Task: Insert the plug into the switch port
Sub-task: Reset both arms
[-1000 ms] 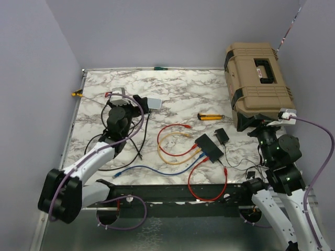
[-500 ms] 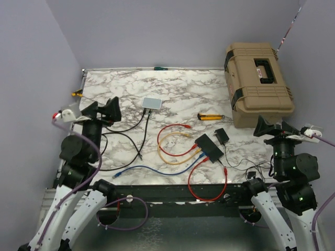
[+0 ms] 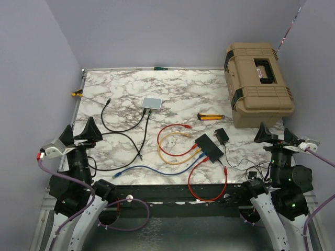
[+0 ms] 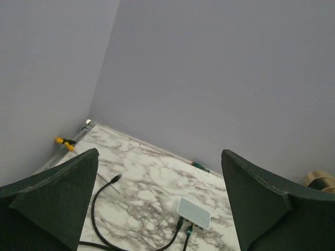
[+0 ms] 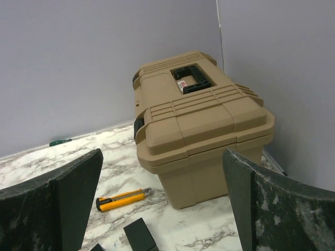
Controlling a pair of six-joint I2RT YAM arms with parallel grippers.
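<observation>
1. The marble table (image 3: 183, 94) is walled along its far and left edges. Its middle, ahead of both jaw pairs, holds cables and a switch.
2. The tan case (image 3: 258, 83) stands ahead of the right gripper (image 3: 276, 135) and closes off that far corner.
3. The left gripper (image 3: 78, 132) has pulled back from beside the grey-white box (image 3: 152, 103) to the near-left edge, and the right has retreated too. Both pairs of jaws stand wide apart and empty, so I judge no insertion is under way.
4. The switch (image 3: 208, 147) lies left of the right jaws and well right of the left jaws.
5. A loose red plug (image 3: 187, 126) lies just beyond the switch. I cannot tell which plug is meant.
</observation>
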